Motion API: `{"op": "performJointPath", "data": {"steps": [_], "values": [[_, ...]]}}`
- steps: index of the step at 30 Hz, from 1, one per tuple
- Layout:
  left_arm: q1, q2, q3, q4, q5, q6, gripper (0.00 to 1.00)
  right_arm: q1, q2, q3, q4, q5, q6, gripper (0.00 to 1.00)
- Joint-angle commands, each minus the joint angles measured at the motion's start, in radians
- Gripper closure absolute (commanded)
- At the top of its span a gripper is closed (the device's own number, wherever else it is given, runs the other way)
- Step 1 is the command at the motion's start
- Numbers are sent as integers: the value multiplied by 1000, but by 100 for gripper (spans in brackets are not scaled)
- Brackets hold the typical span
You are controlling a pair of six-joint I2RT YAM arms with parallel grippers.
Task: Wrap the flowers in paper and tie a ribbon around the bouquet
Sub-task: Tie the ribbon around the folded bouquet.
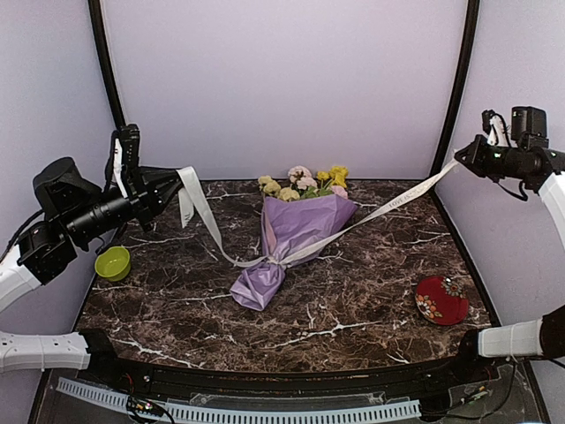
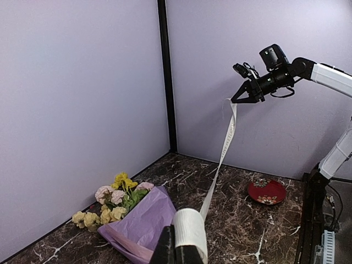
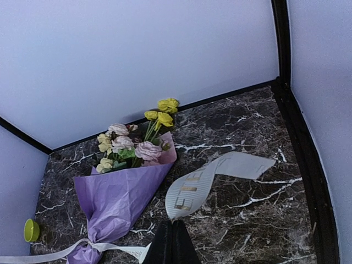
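While left end effector (image 1: 175, 183) and right end effector (image 1: 460, 162) pinch ribbon (image 1: 397, 200) ends, bouquet (image 1: 291, 234) cinched

The bouquet (image 1: 296, 238) lies on the middle of the table (image 1: 353, 318), the flowers (image 1: 305, 183) toward the back wall and the narrow end of the paper (image 1: 265, 283) toward the near edge. The ribbon (image 1: 388, 210) circles the paper's narrow part and rises from there both ways: to the left gripper (image 1: 175, 182) above the table's left side, and to the right gripper (image 1: 461, 159) above its right rear corner. A small bowl (image 1: 112, 262) sits at the left edge, a shallow dish (image 1: 441, 299) at the right, nearer the front.
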Motion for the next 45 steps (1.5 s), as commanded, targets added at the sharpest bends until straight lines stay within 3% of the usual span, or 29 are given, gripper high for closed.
{"op": "performJointPath", "data": {"steps": [1, 13, 20, 26, 31, 33, 36, 37, 39, 41, 42, 43, 45], "values": [[1, 13, -15, 41, -98, -21, 100, -18, 10, -27, -26, 163, -5, 100], [1, 117, -11, 96, 23, -36, 100, -124, 24, 91, -42, 432, 9, 100], [1, 147, -32, 102, -42, -45, 100, -124, 4, 5, 20, 306, 31, 100], [1, 162, -31, 83, -102, -47, 100, -124, -5, -55, 49, 295, 38, 100], [2, 165, -29, 68, -239, -49, 100, -118, 10, -115, 66, 192, 49, 100], [2, 174, -25, 65, -277, -50, 100, -79, 30, -162, 61, 127, 53, 100], [1, 193, -11, 66, -281, -48, 100, 54, 95, -175, -14, 148, 13, 100], [2, 198, -4, 69, -273, -45, 100, 101, 115, -176, -32, 167, -1, 95], [2, 204, 13, 74, -252, -36, 100, 172, 146, -181, -59, 186, -18, 71], [2, 208, 38, 77, -239, -21, 100, 215, 165, -180, -78, 211, -29, 38], [2, 210, 51, 76, -232, -13, 100, 236, 174, -174, -88, 258, -33, 12], [1, 212, 65, 79, -225, -7, 100, 257, 180, -167, -97, 293, -38, 2], [1, 214, 85, 92, -206, 7, 100, 326, 189, -143, -104, 330, -69, 0]]}}
